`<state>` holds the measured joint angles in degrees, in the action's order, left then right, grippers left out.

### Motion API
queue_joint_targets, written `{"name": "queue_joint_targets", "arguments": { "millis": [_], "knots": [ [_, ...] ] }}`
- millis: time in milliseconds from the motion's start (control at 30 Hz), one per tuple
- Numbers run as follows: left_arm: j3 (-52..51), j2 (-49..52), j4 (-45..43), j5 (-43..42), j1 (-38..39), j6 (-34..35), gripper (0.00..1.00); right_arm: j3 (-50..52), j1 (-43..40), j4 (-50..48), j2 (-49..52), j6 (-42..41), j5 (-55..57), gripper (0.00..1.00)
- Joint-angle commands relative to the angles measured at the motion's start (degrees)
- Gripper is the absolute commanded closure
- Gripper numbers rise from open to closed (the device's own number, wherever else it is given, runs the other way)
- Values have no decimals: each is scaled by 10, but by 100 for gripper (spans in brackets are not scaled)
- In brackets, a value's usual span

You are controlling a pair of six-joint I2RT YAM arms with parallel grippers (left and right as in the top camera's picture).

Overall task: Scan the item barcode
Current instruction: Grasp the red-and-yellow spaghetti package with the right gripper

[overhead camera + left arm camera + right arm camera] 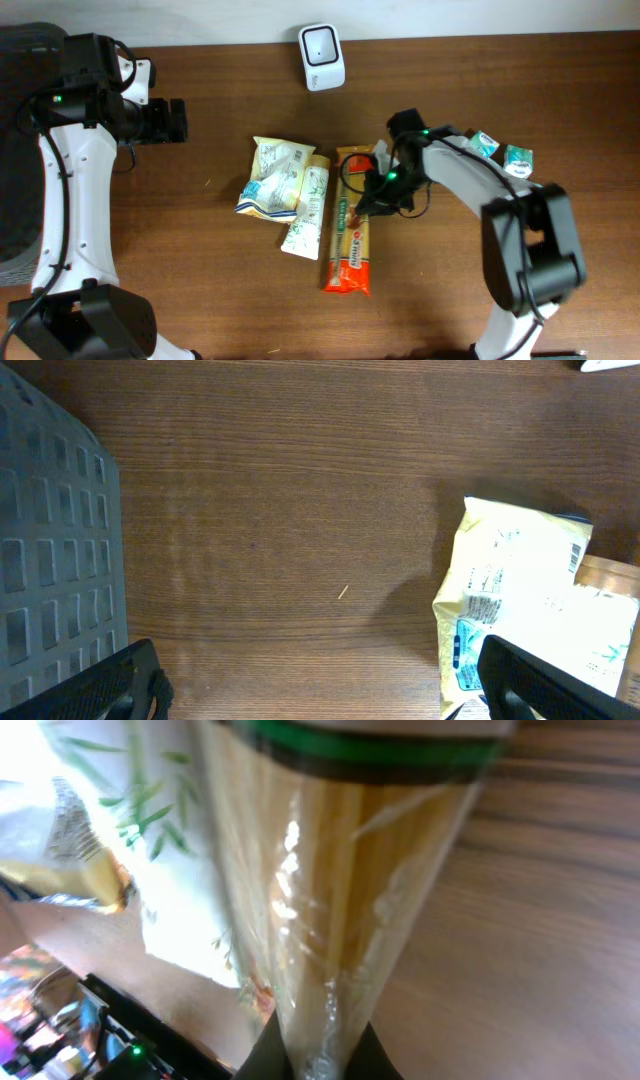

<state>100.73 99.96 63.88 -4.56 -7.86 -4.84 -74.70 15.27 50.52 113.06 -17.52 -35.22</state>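
A long clear pack of spaghetti with orange ends lies in the middle of the table beside a white leaf-print pack and a yellow snack bag. My right gripper is shut on the pack's upper part. In the right wrist view the spaghetti pack fills the frame and its plastic is pinched in the right gripper. A white scanner stands at the back edge. My left gripper hangs open at the far left, holding nothing. In the left wrist view the left gripper is over bare wood, the yellow bag to its right.
Two small green-and-white packets lie at the right, behind my right arm. A grey perforated basket shows at the left edge of the left wrist view.
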Motion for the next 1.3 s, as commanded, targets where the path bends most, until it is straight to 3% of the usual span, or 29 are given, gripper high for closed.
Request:
{"name": "queue_joint_targets", "arguments": {
  "millis": [0, 167, 267, 367, 400, 433, 500, 567, 633, 767, 867, 967, 1067, 1200, 1267],
  "knots": [
    [5, -6, 1, -6, -2, 5, 1, -49, -32, 93, -126, 15, 108, 96],
    [5, -6, 1, -6, -2, 5, 1, -160, -32, 314, -112, -40, 436, 96],
    [5, -6, 1, -6, -2, 5, 1, -160, -15, 313, -24, -41, 490, 96],
    [5, -6, 1, -6, -2, 5, 1, -160, 41, 273, 37, -45, 467, 96],
    [5, -6, 1, -6, -2, 5, 1, -160, 59, 263, 43, -44, 461, 89],
    [5, -6, 1, -6, -2, 5, 1, -160, 85, 243, 47, -44, 445, 71],
    [5, -6, 1, -6, -2, 5, 1, -160, 140, 186, 47, -38, 357, 49],
    [5, -6, 1, -6, -2, 5, 1, -165, 163, 168, 47, 18, 267, 38],
    [5, -6, 1, -6, -2, 5, 1, -209, 137, 216, 36, 25, 242, 49],
    [5, -6, 1, -6, -2, 5, 1, -342, 28, 323, -42, 68, 214, 48],
    [5, -6, 1, -6, -2, 5, 1, -368, -96, 400, -132, 144, 133, 48],
    [5, -6, 1, -6, -2, 5, 1, -366, -180, 468, -206, 193, 127, 42],
    [5, -6, 1, -6, -2, 5, 1, -359, -198, 468, -264, 201, 132, 20],
    [5, -6, 1, -6, -2, 5, 1, -211, -198, 424, -264, 221, 132, 16],
    [5, -6, 1, -6, -2, 5, 1, -61, -198, 323, -264, 220, 105, 15]
  ]
}}
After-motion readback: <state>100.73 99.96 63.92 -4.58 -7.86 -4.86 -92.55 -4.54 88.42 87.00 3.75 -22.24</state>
